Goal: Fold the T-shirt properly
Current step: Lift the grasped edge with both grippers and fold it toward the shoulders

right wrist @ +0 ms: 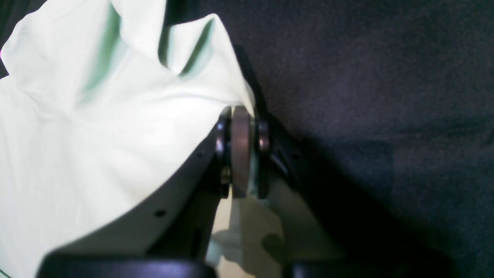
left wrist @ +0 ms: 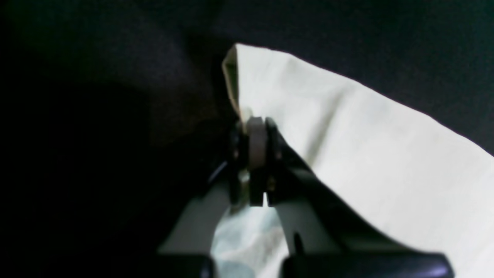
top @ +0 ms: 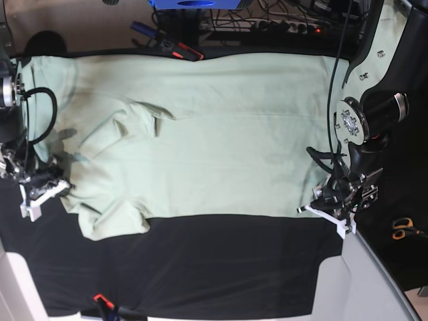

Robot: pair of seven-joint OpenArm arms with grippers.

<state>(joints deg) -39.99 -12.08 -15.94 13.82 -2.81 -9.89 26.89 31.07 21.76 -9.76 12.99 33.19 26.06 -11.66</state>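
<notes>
The pale mint-green T-shirt (top: pixel 214 134) lies spread across the black table cloth (top: pixel 221 267), its sleeve end rumpled at the left. In the base view my left gripper (top: pixel 309 209) sits at the shirt's lower right corner. The left wrist view shows the left gripper (left wrist: pixel 255 123) with jaws shut, pinching a folded edge of the shirt (left wrist: pixel 366 146). At the shirt's lower left edge is my right gripper (top: pixel 63 190). Seen from the right wrist camera, the right gripper (right wrist: pixel 241 114) is shut on a raised bunch of fabric (right wrist: pixel 96 116).
Orange-handled scissors (top: pixel 403 229) lie on the cloth at the far right. Cables and a red-and-black tool (top: pixel 177 48) sit behind the shirt's far edge. A small orange item (top: pixel 100 299) is at the front left. A pale table corner (top: pixel 354 287) shows at front right.
</notes>
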